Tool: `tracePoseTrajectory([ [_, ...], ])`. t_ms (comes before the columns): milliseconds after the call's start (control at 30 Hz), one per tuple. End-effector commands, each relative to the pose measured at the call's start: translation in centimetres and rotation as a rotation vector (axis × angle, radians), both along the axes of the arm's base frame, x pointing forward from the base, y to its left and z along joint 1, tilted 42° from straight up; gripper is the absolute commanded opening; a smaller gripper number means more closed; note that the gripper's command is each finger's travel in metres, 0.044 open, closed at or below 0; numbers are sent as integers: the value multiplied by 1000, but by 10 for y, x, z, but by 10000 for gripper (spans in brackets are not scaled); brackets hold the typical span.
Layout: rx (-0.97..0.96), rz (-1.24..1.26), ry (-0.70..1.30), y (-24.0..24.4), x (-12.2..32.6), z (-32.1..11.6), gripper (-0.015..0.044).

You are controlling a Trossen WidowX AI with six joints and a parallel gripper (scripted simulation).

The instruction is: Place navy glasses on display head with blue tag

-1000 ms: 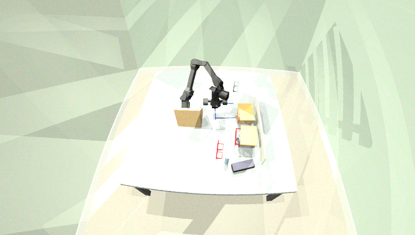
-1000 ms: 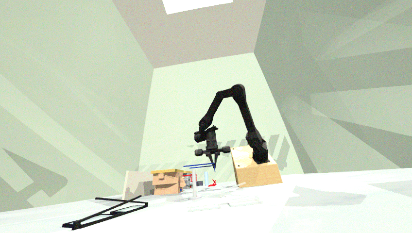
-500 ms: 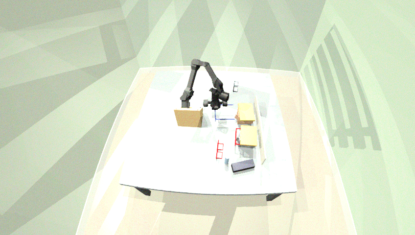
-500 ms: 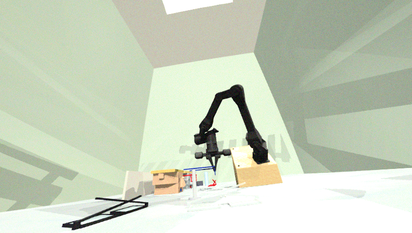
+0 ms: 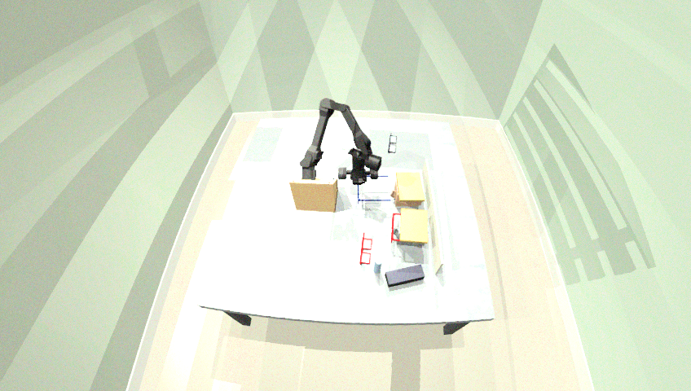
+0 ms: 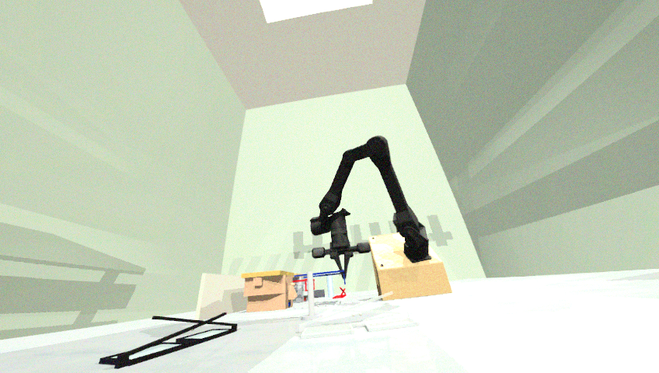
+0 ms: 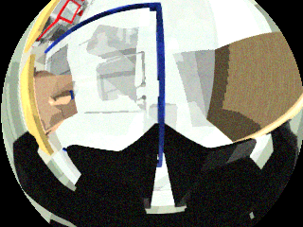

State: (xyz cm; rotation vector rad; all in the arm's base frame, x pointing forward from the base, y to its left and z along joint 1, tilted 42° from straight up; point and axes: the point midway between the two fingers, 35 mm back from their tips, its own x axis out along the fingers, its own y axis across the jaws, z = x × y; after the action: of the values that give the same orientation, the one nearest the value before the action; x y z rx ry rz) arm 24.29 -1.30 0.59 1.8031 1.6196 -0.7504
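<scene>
The navy glasses [image 5: 358, 193] [image 6: 323, 273] [image 7: 161, 71] are off the table with their temples open. The temples point at the nearer head and look about level; their ends are just in front of it. My gripper [image 5: 358, 182] [image 6: 343, 276] [image 7: 159, 127] is shut on the front bar of the glasses. In the wrist view the fingers hide most of one temple. The nearer head [image 5: 409, 186] [image 6: 266, 291] [image 7: 52, 92] has a yellow top and a tan face; a small blue patch, apparently its tag, shows at its front. The other head [image 5: 413, 225] wears red glasses [image 5: 393, 227].
Loose red glasses [image 5: 361, 249] and a small bluish cylinder [image 5: 376, 267] are near a dark case [image 5: 404, 276]. Black glasses [image 5: 389, 143] [image 6: 157, 354] lie on the far side. A pale panel [image 6: 210, 295] stands behind the heads. The arm stands on a wooden block [image 5: 314, 197] [image 6: 413, 284] [image 7: 260, 85].
</scene>
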Motion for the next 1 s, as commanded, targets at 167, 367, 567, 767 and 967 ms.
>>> tracePoseTrajectory([
  [167,4,-8,-1,0,8,-1,0],
  [367,4,-12,-7,0,16,0,0],
  [567,4,-13,-8,-1,24,0,0],
  [767,4,-12,-7,-1,33,1,0],
  [967,4,-9,-5,-2,41,1,0],
])
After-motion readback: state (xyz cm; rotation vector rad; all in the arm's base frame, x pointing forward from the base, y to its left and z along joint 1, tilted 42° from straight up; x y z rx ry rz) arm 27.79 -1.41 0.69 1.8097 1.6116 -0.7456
